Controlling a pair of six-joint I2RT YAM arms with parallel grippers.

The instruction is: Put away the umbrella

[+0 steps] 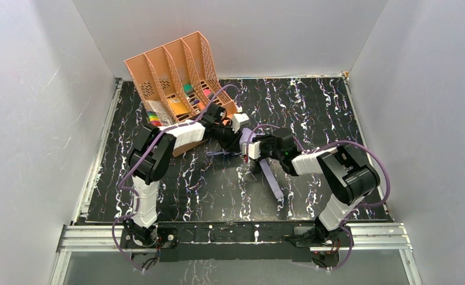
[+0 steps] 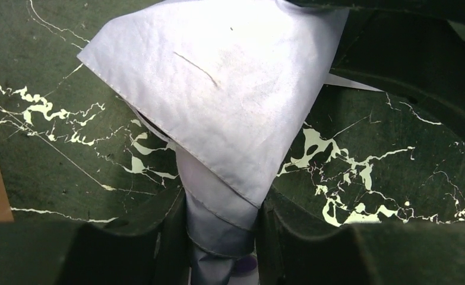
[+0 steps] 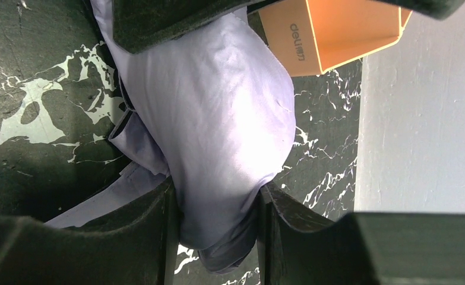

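The umbrella (image 3: 218,119) is caught between both hands over the bench (image 1: 348,119): cloth fanning ahead of the left hand (image 2: 221,237) is pinched, bunched folds are clamped in the right hand (image 3: 218,225). Light, limp, slippery fabric; thicker gathers are judged safest.

Umbrella (image 1: 247,135) lies mid desk (image 1: 218,184); file organiser (image 1: 173,71) stands behind it, leftward, near the back edge.
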